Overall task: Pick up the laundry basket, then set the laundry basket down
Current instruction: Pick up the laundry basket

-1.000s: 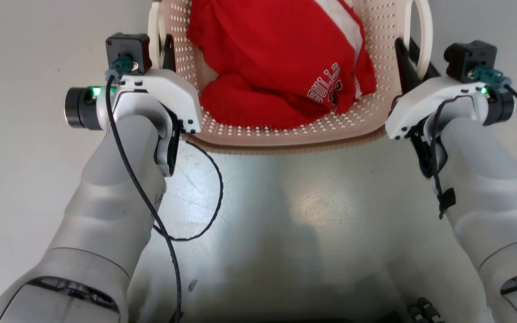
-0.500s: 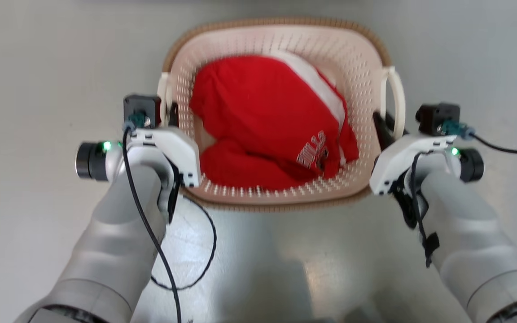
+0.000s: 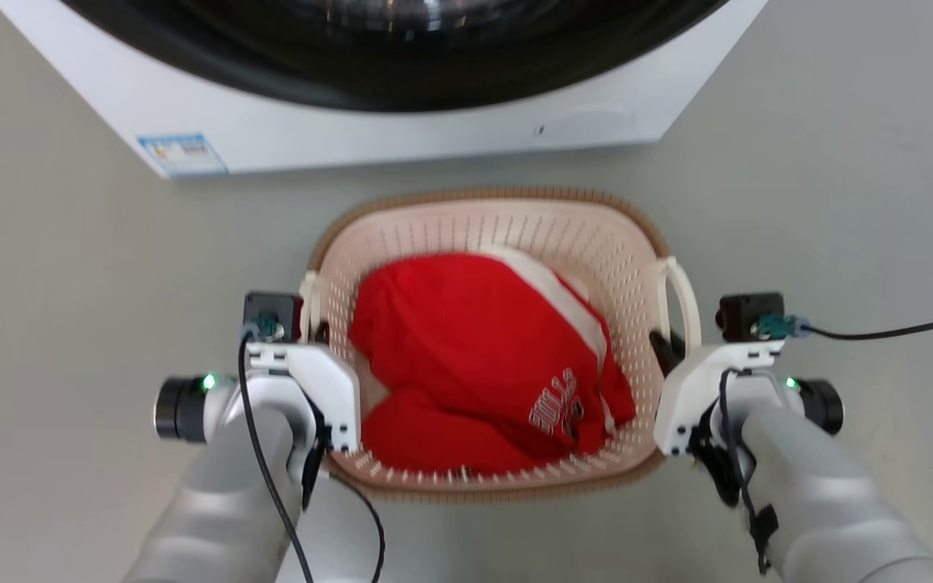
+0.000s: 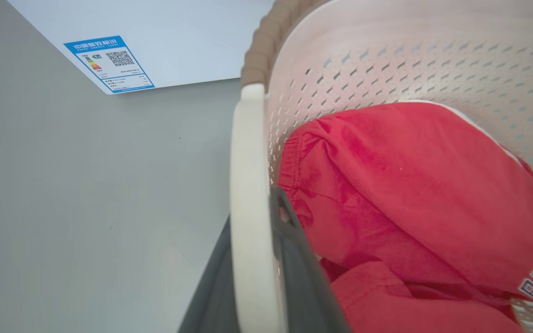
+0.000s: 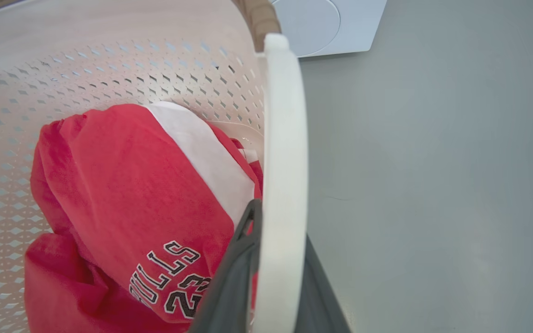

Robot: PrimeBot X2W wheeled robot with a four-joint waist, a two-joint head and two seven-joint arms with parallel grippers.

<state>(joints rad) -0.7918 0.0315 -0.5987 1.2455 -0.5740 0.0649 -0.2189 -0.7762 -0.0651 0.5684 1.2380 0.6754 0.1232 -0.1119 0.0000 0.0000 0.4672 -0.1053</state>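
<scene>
Head cam top-down; wrist cams close along handles (image 4: 248, 185); shared: laundry basket (image 3: 515, 235) interior.

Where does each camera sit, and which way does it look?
Head view: on the robot's head, looking forward and down at the laundry basket before the washing machine; the pale forearms, left gripper and right gripper show.
Left wrist view: on the left wrist, looking along the left fingers, which straddle the basket's left handle.
Right wrist view: on the right wrist, looking along the right fingers, which straddle the right handle.
Shared: all three show the red clothes in the basket.
</scene>
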